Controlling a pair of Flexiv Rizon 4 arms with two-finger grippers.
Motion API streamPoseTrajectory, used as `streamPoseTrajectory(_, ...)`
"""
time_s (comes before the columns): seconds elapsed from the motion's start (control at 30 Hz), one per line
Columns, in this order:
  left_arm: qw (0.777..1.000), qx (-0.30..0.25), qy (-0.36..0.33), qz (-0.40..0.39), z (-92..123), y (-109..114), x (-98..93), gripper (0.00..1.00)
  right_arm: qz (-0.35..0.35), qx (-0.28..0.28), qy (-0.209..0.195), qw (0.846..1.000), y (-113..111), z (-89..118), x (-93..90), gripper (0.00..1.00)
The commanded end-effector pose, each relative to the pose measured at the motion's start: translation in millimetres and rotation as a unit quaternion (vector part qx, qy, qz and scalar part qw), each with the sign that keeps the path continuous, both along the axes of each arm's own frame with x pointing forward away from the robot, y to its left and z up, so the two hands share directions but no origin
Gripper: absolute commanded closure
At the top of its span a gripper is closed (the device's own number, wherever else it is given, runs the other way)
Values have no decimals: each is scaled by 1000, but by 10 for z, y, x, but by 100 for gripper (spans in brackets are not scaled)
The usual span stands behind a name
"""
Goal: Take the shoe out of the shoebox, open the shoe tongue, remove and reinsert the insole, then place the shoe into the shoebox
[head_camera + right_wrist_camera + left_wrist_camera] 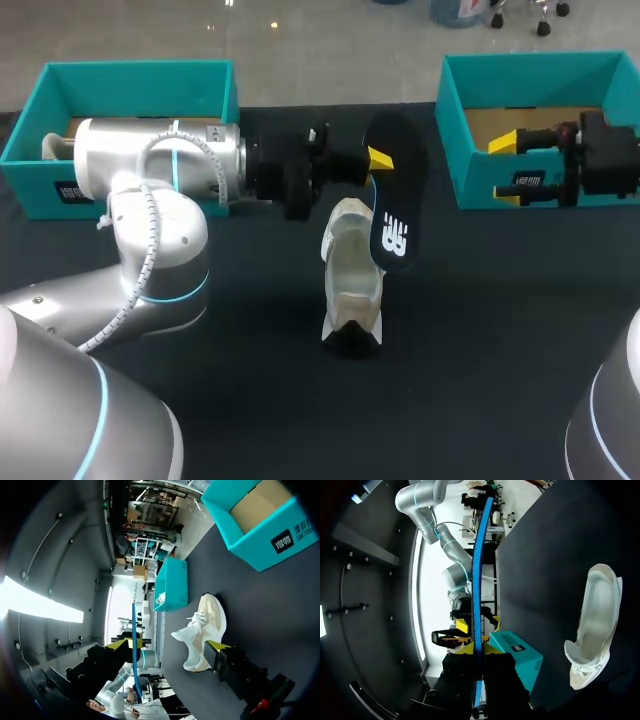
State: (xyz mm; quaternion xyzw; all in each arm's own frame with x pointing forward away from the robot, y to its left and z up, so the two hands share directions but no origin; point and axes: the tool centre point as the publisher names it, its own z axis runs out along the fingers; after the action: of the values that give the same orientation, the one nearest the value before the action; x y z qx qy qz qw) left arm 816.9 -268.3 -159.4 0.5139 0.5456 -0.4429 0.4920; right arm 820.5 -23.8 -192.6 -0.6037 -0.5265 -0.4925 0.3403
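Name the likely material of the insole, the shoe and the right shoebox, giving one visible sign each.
Insole: probably foam, a thin curved sheet with a matte black top and a blue edge.
Shoe: seemingly cream fabric or synthetic; soft matte surface, laces.
Right shoebox: likely cardboard; teal walls, bare brown floor.

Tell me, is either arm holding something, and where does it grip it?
The left gripper pinches the insole near one end. The right gripper holds nothing.

Showing print in three spots.
Sitting as a white logo on the black insole (396, 205), and as small black labels with white print fronting the left shoebox (25, 185) and right shoebox (475, 185).
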Motion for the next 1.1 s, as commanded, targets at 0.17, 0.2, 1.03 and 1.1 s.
streamPoseTrajectory(0.17,1000,3,0,1,9,-8,-7,100,-13,-61,-22,998,-322,130,-207,0)
streamPoseTrajectory(0.2,1000,3,0,1,9,-8,-7,100,-15,-70,-20,997,-352,142,-234,0)
streamPoseTrajectory(1.03,1000,3,0,1,9,-8,-7,100,-52,-250,-27,966,-856,136,-644,0)
streamPoseTrajectory(1.1,1000,3,0,1,9,-8,-7,100,-48,-253,-23,966,-901,110,-687,0)
